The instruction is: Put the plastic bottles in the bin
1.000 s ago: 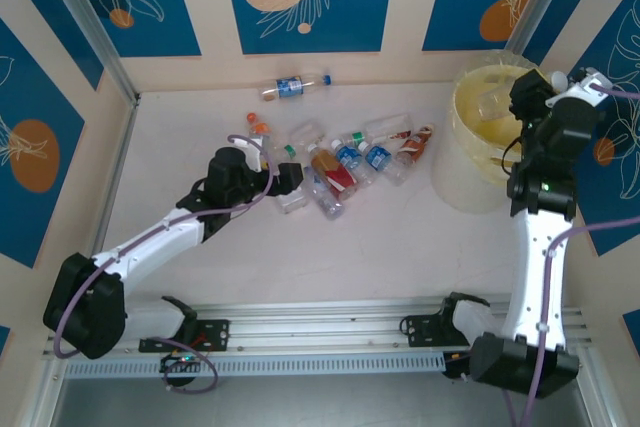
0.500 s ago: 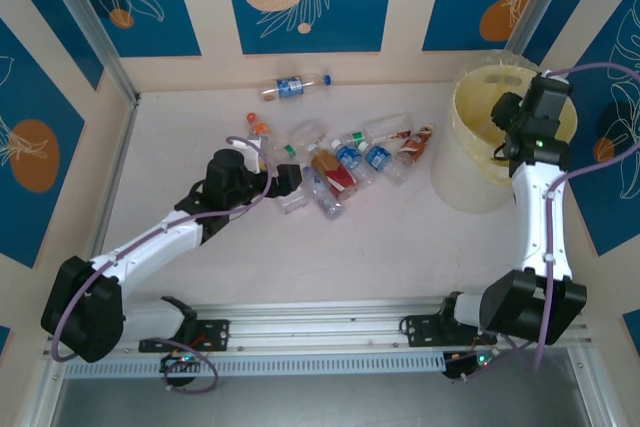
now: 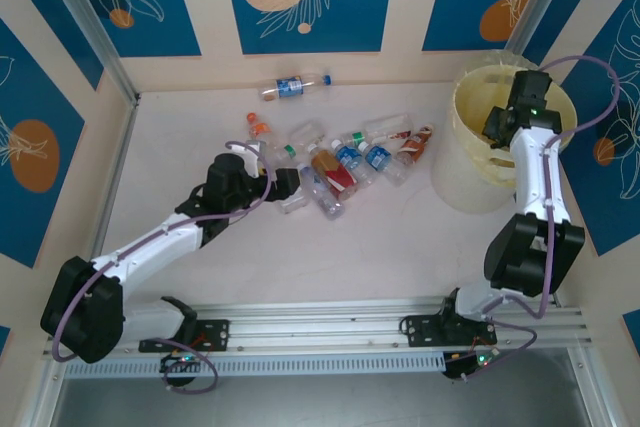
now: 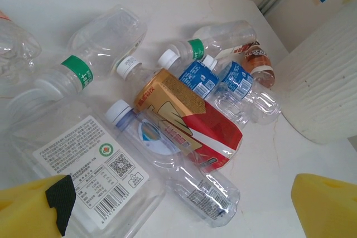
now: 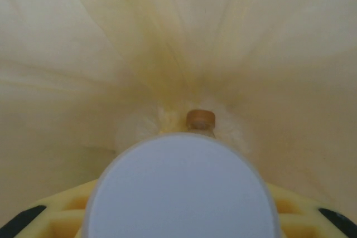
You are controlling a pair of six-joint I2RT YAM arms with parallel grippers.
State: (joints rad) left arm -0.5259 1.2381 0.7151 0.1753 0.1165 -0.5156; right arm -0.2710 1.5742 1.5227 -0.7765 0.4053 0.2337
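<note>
The left gripper [image 4: 178, 207] is spread wide, empty. A bottle [image 5: 178, 193], its body hidden end-on, is clamped by the right gripper [image 3: 494, 125] inside the bin [image 3: 455, 172].

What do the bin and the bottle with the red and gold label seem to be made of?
The bin: probably plastic, pale yellow and matte; the left wrist view shows fine moulded ribs on its wall. The red-and-gold-labelled bottle: likely thin clear plastic, glossy; see-through where bare, with a shiny creased film label.
</note>
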